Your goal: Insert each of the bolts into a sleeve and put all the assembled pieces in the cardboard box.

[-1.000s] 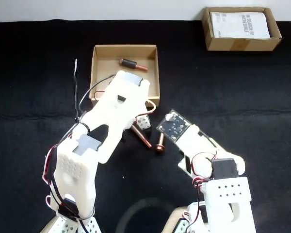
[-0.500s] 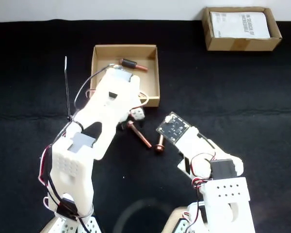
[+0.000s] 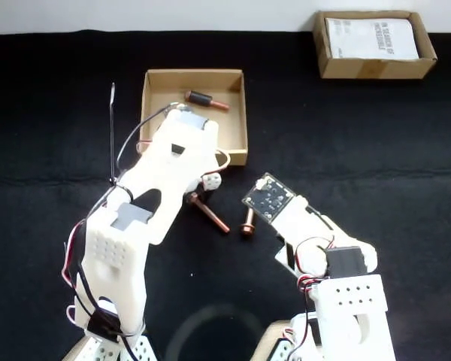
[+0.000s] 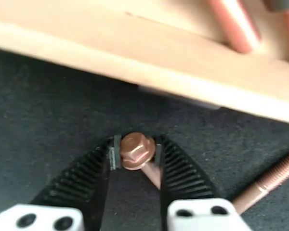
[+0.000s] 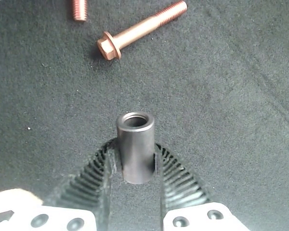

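Left gripper (image 4: 136,145) has slid leftward, dragging the bolt (image 3: 210,216) it clenches by the head, just beside the box (image 3: 194,73). Right gripper (image 5: 135,153) grasps a sleeve (image 5: 135,137) upright; line shank with bore first.

This looks like a small robotics lab or a hobbyist's test bench. A table (image 3: 391,150) draped in plain black cloth stands against a bare pale wall (image 3: 210,13). The left arm (image 3: 135,226) and the right arm (image 3: 349,304) are made of white plastic shells that look printed, dotted with screw holes. A dark servo block (image 3: 343,263) and loose red and black wires (image 3: 307,284) are left in the open. The props are plain test pieces. An open cardboard box (image 3: 194,74) serves as a tray, and a second box (image 3: 376,69) holds a printed sheet (image 3: 372,37). There is also a copper-coloured bolt (image 5: 139,30) and a dark metal sleeve (image 5: 135,147).
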`<control>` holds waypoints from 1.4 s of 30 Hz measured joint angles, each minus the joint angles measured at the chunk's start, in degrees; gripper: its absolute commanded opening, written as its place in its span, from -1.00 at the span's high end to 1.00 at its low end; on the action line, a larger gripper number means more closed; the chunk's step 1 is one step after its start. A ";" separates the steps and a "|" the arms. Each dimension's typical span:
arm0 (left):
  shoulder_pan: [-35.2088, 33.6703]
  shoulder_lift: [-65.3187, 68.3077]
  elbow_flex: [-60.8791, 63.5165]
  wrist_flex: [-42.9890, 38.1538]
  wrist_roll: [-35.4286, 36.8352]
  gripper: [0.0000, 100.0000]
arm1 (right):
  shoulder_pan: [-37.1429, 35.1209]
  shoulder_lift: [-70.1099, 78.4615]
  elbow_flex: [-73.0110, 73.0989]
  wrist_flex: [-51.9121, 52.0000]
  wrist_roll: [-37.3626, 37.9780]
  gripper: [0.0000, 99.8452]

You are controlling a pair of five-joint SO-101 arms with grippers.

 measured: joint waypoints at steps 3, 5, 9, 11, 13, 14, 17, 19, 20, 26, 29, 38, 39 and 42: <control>0.79 0.00 -0.44 0.53 -0.09 0.40 | 0.00 0.00 0.00 0.00 0.00 0.98; 1.14 0.35 -1.49 1.85 -0.09 0.28 | 0.00 0.00 0.00 0.00 0.00 0.98; 1.32 0.70 -5.01 6.68 0.18 0.25 | 0.00 0.00 0.00 0.00 0.00 0.98; 2.73 0.88 -6.33 9.23 0.18 0.29 | 0.00 0.00 0.00 0.00 0.00 0.98; 3.60 1.05 -6.95 11.25 0.00 0.36 | 0.00 0.00 0.00 0.00 0.00 0.98; 3.96 1.32 -6.86 12.13 0.18 0.39 | 0.00 0.00 0.00 0.00 0.00 0.98; 3.78 1.41 -6.42 12.66 1.23 0.45 | 0.00 0.00 0.00 -0.09 0.00 0.98; 3.52 1.41 -5.54 12.22 1.49 0.48 | 0.00 0.00 0.00 -0.18 0.00 0.98; 3.60 1.41 -4.92 11.60 1.58 0.49 | 0.00 0.00 0.00 -0.18 0.00 0.98; 3.96 1.05 -3.08 8.70 1.67 0.75 | 0.00 0.00 0.00 -0.18 0.00 0.98; 4.13 0.97 -3.16 7.21 1.67 1.00 | 0.00 0.00 0.00 -0.18 0.00 0.98; -0.26 1.23 -2.55 6.95 1.49 0.98 | 0.00 0.00 0.00 -0.18 0.00 0.98; -0.26 1.23 -3.08 7.56 0.79 0.98 | 0.00 0.00 0.00 -0.18 0.00 0.98; -0.44 1.41 -4.57 9.58 -1.67 0.98 | 0.00 0.00 0.00 -0.18 0.00 0.98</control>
